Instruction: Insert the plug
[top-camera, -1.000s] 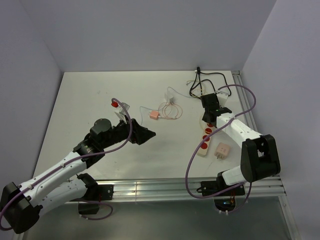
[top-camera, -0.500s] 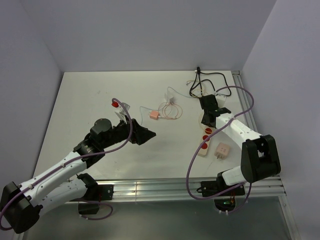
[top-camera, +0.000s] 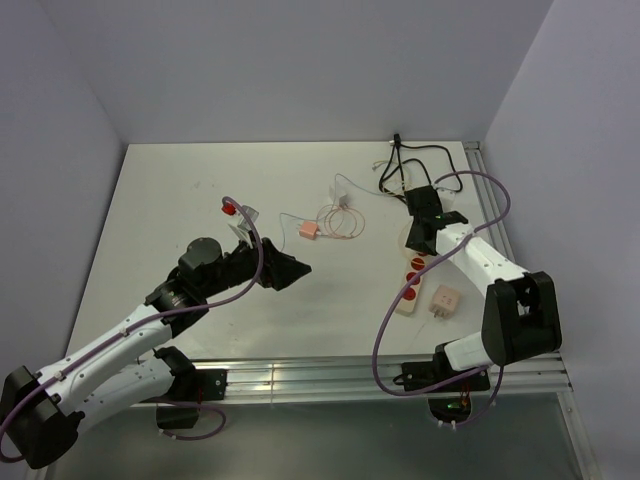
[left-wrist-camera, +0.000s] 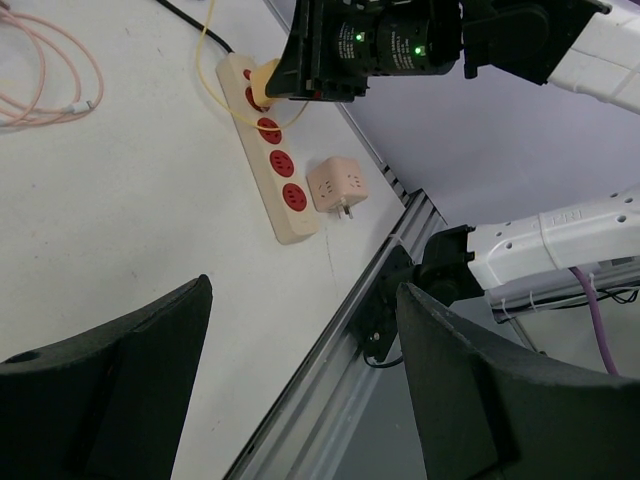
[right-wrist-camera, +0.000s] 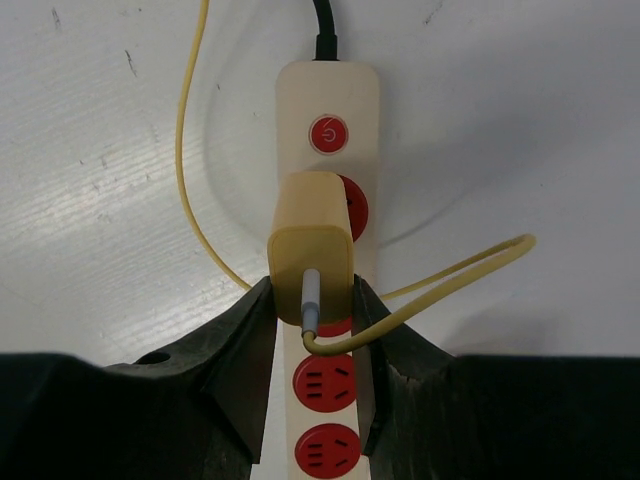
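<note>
Presently the right hand (right-wrist-camera: 312, 300) clamps the yellow plug (right-wrist-camera: 310, 222) against the end socket (right-wrist-camera: 356, 210) of the power strip (right-wrist-camera: 328, 90); insertion appears in hand, next requiring a square press to seat it.

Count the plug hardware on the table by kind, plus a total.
power strip: 1
yellow charger, held in the right gripper: 1
pink cube adapter: 1
small pink charger with coiled cable: 1
white charger with cable: 1
Total: 5
</note>
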